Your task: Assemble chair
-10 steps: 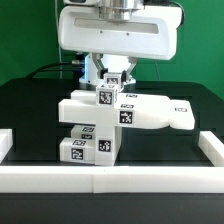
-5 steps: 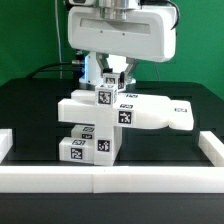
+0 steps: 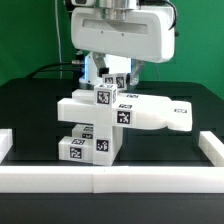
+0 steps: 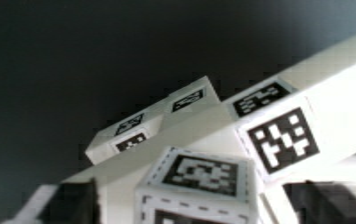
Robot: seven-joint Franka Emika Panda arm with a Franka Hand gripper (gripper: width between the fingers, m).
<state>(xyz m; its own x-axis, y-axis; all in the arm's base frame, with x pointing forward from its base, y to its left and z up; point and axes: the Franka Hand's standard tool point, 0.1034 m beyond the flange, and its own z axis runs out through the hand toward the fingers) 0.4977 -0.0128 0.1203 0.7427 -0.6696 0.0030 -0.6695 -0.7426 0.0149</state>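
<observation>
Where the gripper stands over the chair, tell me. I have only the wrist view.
Observer: The gripper hangs directly above the small top block.
Operator: Describe the whole chair.
Observer: The chair stands on the black table. A wide flat part reaches toward the exterior view's right, above a tagged base.
Operator: Report what lies in front of it.
Observer: A long white border rail runs across, close to the tagged base.

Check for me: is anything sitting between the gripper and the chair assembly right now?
Nothing visible does. The gripper hangs directly over the small tagged block on top of the chair assembly, its jaws apart around the block's top, with no other part between them.
</observation>
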